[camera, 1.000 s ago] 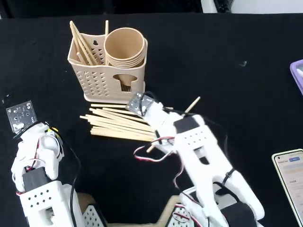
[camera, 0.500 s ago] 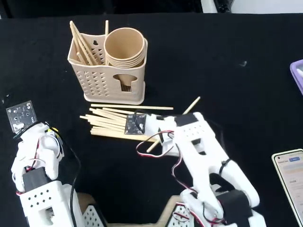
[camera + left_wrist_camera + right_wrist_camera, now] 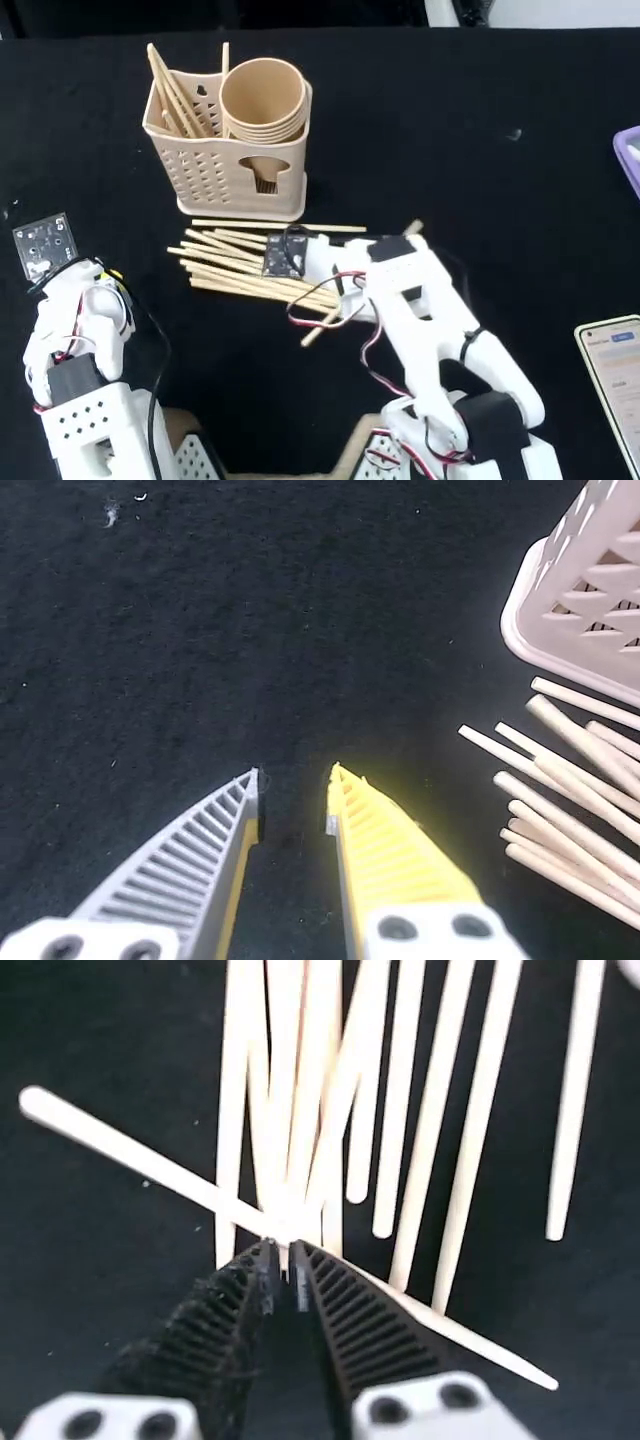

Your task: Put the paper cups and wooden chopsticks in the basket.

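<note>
On the black table [image 3: 500,150], loose chopsticks [image 3: 230,262], a phone [image 3: 612,375].

Paper cups [image 3: 262,95] are sitting in the basket [image 3: 215,170] near the desk's [image 3: 520,200] far edge; the right arm [image 3: 410,290] is hanging over loose chopsticks [image 3: 225,262].

The right arm [image 3: 410,290] hid the right ends of the loose wooden chopsticks [image 3: 222,264]. At the right edge, a phone [image 3: 612,385] and a purple object [image 3: 630,155] were cut off.
</note>
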`<state>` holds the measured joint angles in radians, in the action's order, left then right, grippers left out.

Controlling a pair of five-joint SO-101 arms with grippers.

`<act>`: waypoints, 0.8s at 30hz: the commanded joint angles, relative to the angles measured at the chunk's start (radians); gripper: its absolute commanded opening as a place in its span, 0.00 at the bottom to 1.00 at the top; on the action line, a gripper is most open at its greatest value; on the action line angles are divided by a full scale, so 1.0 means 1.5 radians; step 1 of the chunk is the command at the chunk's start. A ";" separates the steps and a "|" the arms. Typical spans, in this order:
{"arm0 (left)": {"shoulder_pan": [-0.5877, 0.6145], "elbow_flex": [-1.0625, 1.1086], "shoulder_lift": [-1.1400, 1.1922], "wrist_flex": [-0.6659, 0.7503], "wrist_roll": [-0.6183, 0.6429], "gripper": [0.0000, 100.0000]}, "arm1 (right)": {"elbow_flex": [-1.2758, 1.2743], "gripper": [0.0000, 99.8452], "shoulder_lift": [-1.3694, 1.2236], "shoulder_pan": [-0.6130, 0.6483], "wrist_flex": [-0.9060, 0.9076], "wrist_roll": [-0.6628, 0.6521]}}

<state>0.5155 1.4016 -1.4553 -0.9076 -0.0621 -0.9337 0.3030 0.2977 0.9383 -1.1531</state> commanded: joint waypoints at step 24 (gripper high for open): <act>0.008 -0.007 -0.007 0.015 0.004 0.12 | -0.013 0.25 0.065 -0.014 0.055 -0.036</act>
<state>0.5171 1.4016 -1.4553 -0.9076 -0.0621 -0.9567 0.4964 0.2977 1.0395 -1.1730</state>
